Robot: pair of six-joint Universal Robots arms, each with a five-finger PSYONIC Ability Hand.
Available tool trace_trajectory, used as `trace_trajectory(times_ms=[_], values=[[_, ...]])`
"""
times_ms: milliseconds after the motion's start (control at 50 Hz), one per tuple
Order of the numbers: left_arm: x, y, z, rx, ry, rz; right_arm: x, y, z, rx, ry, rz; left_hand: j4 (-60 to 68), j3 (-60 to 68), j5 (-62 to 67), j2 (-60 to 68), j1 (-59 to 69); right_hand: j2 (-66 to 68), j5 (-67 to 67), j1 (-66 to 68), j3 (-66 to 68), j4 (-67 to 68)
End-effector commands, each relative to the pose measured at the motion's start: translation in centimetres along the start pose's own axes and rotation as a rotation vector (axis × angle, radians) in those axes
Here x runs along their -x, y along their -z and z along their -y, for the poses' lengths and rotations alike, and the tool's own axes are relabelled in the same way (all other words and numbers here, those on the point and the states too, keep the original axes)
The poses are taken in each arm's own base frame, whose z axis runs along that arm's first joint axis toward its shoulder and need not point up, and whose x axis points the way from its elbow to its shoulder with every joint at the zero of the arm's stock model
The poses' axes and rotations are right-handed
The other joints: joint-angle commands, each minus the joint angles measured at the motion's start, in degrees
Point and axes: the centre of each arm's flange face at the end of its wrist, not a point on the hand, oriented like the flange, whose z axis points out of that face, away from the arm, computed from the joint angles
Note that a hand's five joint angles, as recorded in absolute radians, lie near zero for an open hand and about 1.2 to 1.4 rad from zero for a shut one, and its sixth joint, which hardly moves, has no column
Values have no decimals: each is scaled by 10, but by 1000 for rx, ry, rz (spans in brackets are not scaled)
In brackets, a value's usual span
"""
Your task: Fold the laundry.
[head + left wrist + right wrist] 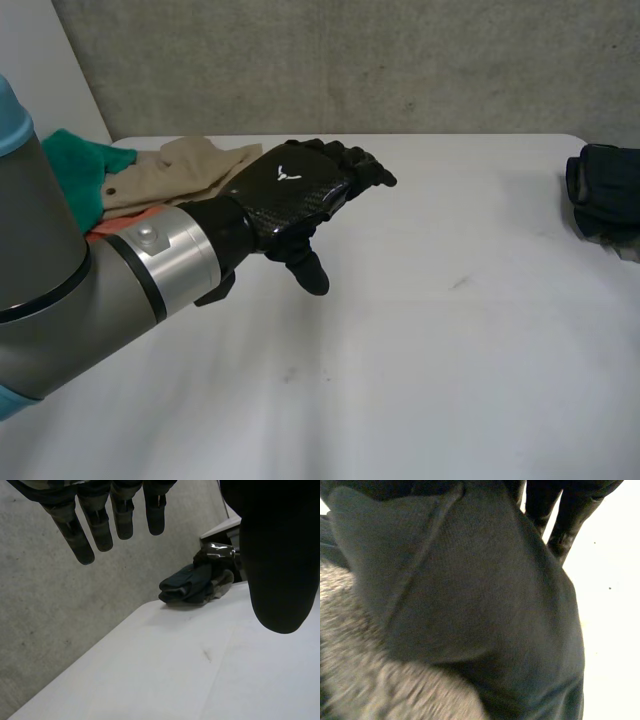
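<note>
Fingers (82,530) of left hand (290,190) straight, empty, right hand (216,555) at folded dark garment (186,587), partly grey and fleecy, grip unclear

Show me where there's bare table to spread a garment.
Bare: the table across its middle and near side, between the heaped clothes at far left and the dark folded stack at far right. The left robot hand hovers open beside the heap; crowded there.

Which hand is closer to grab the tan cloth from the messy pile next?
Left, probably. The left hand hovers open right beside the tan cloth. The right hand is far across the table, at the dark clothes.
</note>
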Motion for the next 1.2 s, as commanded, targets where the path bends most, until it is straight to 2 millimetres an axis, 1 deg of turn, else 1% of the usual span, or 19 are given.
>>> trace_trajectory(times_ms=[20, 100, 280, 380, 480, 560, 620, 640, 700, 720, 780, 800, 840, 860, 920, 940, 1020, 1080, 1200], values=[[-2, -3, 8, -35, -17, -6, -4, -1, 25, 14, -29, -25, 11, 9, 20, 16, 15, -368, -366, -268, -374, -376], [-4, -3, 13, -51, -26, -12, -8, 3, 49, 40, -55, -77, 11, 9, 20, 16, 15, -368, -366, -268, -374, -376], [-7, -3, 16, -61, -28, -23, -30, 53, 97, 230, -86, -195, 8, 6, 17, 12, 12, -368, -366, -268, -374, -376], [-8, -3, 15, -57, -26, -27, -39, 83, 97, 362, 13, -249, 6, 4, 15, 10, 10, -368, -366, -268, -374, -376], [-8, -3, 15, -57, -26, -27, -94, 112, 107, 575, 379, -456, -2, -4, 7, 2, 2, -368, -366, -268, -374, -376], [-2, -4, 18, -77, -36, -9, -131, 105, 130, 663, 620, -632, -2, -4, 7, 2, 2, -368, -366, -268, -374, -376], [3, -3, 25, -107, -53, 10, -126, 70, 153, 574, 617, -662, -2, -4, 7, 2, 2, -368, -366, -268, -374, -376], [9, -2, 30, -131, -67, 32, -112, 37, 181, 463, 577, -648, -2, -4, 7, 2, 2, -368, -366, -268, -374, -376], [27, -3, 36, -161, -87, 104, -81, -7, 232, 292, 480, -610, -2, -4, 7, 2, 2, -368, -366, -268, -374, -376], [45, -2, 41, -180, -98, 185, -54, -30, 263, 201, 406, -575, -5, -8, 4, -1, -2, -368, -366, -268, -374, -376], [79, 1, 44, -194, -106, 330, -2, -55, 294, 101, 268, -475, -19, -21, -10, -15, -15, -368, -366, -268, -374, -376], [101, 4, 45, -202, -112, 418, 41, -68, 305, 65, 174, -398, -19, -21, -10, -15, -15, -368, -366, -268, -374, -376], [123, 7, 41, -199, -112, 492, 90, -78, 315, 39, 97, -304, -17, -19, -8, -13, -13, -368, -366, -268, -374, -376], [133, 7, 37, -192, -112, 521, 142, -85, 324, 24, 36, -196, -17, -19, -8, -13, -13, -368, -366, -268, -374, -376], [177, 5, 13, -149, -107, 604, 212, -82, 334, 24, -23, -51, -21, -23, -12, -16, -17, -368, -366, -268, -374, -376], [188, 5, 6, -136, -105, 622, 248, -75, 336, 39, -40, 27, -21, -23, -12, -16, -17, -368, -366, -268, -374, -376], [246, 13, -38, -59, -73, 728, 302, -49, 324, 114, -24, 151, -17, -19, -8, -13, -13, -368, -366, -268, -374, -376], [286, 22, -79, 5, -80, 773, 322, -33, 311, 172, -4, 191, -16, -18, -7, -11, -12, -368, -366, -268, -374, -376], [329, 31, -148, 160, -246, 785, 353, -3, 296, 281, 23, 232, -9, -11, 0, -5, -5, -368, -366, -268, -374, -376]])
